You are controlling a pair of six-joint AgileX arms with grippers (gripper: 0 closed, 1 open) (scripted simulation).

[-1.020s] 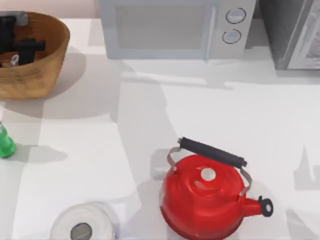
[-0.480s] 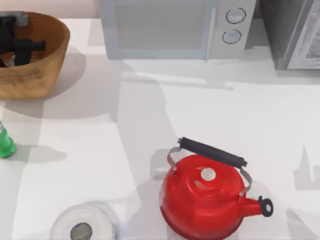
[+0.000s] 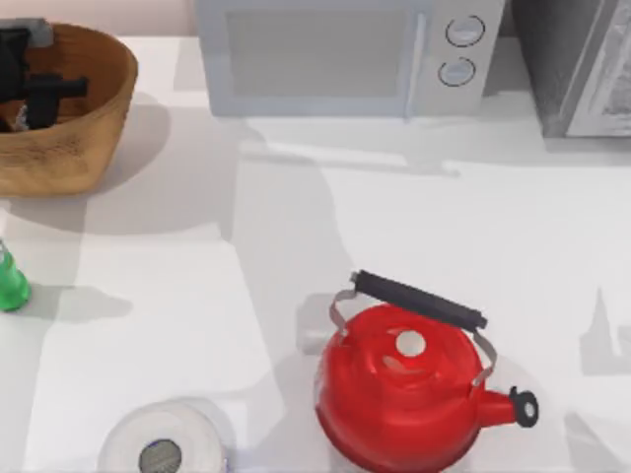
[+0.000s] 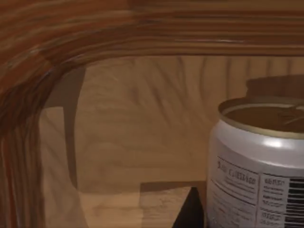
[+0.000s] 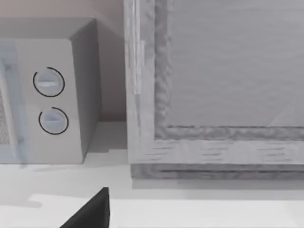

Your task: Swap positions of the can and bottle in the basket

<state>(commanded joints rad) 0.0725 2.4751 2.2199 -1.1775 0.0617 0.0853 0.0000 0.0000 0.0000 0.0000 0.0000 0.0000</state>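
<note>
Kitchen counter, microwave (image 3: 350, 56), red kettle (image 3: 404, 389)

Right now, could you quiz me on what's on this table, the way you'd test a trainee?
1. True or false: the green bottle stands inside the wicker basket.
2. What is in the basket with the left gripper?
A. a can
B. a kettle
C. a paper roll
3. Fill in: the red kettle has a ___ handle.

Key:
1. False; it stands on the table, at its left edge.
2. A, the can.
3. Black.

White table (image 3: 414, 227): basket (image 3: 74, 148), bottle (image 3: 10, 283), kettle (image 3: 404, 394), microwave (image 3: 335, 54).
</note>
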